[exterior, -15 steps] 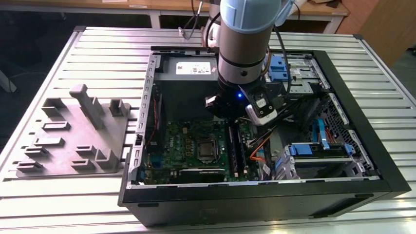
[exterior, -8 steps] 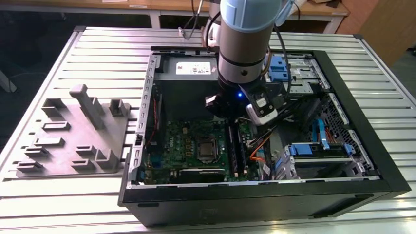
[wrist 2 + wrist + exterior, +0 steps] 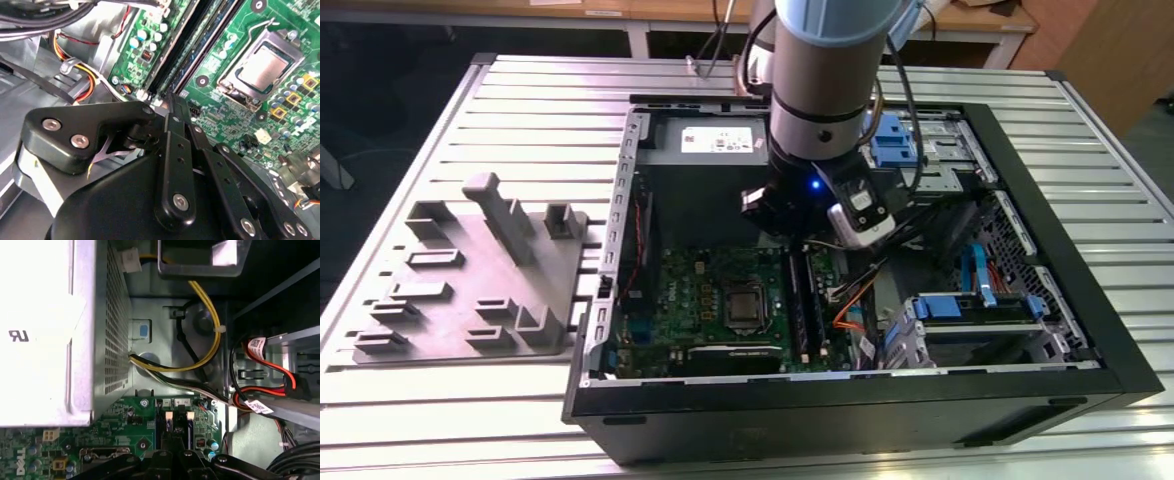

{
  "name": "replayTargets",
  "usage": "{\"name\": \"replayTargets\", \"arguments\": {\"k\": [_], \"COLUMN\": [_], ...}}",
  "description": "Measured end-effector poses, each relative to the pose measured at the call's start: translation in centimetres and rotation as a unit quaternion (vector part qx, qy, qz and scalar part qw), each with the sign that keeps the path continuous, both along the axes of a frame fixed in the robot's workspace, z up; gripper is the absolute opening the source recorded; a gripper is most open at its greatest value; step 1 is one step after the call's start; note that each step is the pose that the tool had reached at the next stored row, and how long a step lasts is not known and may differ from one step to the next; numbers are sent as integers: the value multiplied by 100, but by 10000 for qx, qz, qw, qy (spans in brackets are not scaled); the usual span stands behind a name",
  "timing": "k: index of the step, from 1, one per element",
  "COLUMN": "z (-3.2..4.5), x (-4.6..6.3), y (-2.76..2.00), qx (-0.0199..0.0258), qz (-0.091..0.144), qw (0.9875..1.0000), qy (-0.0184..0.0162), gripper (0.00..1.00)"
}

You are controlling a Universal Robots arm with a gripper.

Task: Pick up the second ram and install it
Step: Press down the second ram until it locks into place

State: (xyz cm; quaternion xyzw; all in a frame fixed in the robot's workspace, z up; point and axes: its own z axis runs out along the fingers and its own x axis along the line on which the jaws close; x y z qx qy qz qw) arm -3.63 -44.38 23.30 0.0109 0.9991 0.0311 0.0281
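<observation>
Ram is judged to be one of the two long dark strips (image 3: 797, 300) standing along the sockets in the exterior view, running from just under the gripper (image 3: 169, 102) toward the front wall of the case (image 3: 854, 410). It cannot be told whether it is fully seated. The gripper is pressed together, not pinching the strip. In the second wrist view its tip sits right over the near end of the sockets.

Risks, as judged:
- If the strip is tilted or off the slot line, downward force could bend it or strain the board (image 3: 700, 290).
- An end clip left half closed could stop one end from seating.
- The yellow and orange cables (image 3: 210, 340) lie near the gripper and could be snagged.
- The CPU socket (image 3: 262, 65) lies just beside the sockets, so a sideways slip could strike it.

Counts:
- Two ram strips are made out.
- Two socket ends with pale clips (image 3: 167, 416) are seen in the first wrist view.
- There is one CPU socket, one board, one case, one arm (image 3: 827, 80) and one gripper.
- One grey tray (image 3: 467, 290) rests on the desk (image 3: 534, 110), beside the case on the exterior view's left.
</observation>
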Motion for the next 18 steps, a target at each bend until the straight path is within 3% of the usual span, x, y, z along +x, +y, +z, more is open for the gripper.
{"name": "replayTargets", "arguments": {"k": [18], "z": [-7], "x": [0], "y": [-539], "qx": [1], "qz": [-1], "qw": [10000], "qy": [0], "gripper": [7]}}
